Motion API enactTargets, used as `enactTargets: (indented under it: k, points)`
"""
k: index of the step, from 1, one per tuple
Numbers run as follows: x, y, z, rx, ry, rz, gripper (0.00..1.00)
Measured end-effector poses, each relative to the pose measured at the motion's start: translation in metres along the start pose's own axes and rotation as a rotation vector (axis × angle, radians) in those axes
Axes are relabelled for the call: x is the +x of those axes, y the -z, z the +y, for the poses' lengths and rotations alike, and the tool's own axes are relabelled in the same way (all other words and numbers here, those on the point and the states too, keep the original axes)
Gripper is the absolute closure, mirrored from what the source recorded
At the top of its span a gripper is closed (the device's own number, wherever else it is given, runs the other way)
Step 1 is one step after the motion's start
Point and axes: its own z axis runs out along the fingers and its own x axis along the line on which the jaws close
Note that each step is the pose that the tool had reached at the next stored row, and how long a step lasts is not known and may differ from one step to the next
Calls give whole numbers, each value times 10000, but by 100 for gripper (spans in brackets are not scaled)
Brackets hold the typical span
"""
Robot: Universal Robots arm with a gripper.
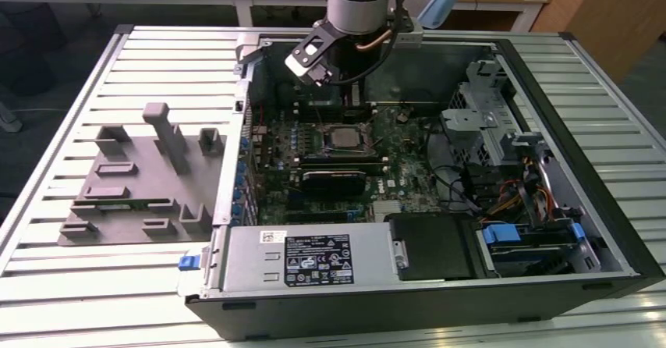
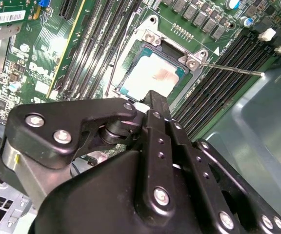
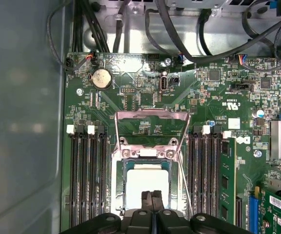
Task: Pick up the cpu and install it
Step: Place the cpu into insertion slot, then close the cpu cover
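1. The gripper [image 3: 152, 196] is seen with its fingers pressed together; nothing is held between them.
2. The cpu [image 3: 148, 185] is found directly beneath the fingertips, lying flat in the socket [image 3: 145, 153]. Contact cannot be judged.
3. The load frame [image 3: 151, 115] is seen hinged open beyond the fingertips.

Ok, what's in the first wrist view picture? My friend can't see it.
A silvery square cpu lies in the open socket of a green motherboard, with dark memory slots on both sides. The black gripper hangs over the cpu, jaws closed together. Black cables run beyond the board.
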Motion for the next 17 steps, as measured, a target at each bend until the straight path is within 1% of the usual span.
enactTargets:
  k: [3, 8, 17]
  points:
    - [-1, 13, 0, 3, -3, -6, 89]
    - [-2, 78, 2, 0, -4, 0, 89]
    - [-2, 84, 3, 0, -3, 1, 89]
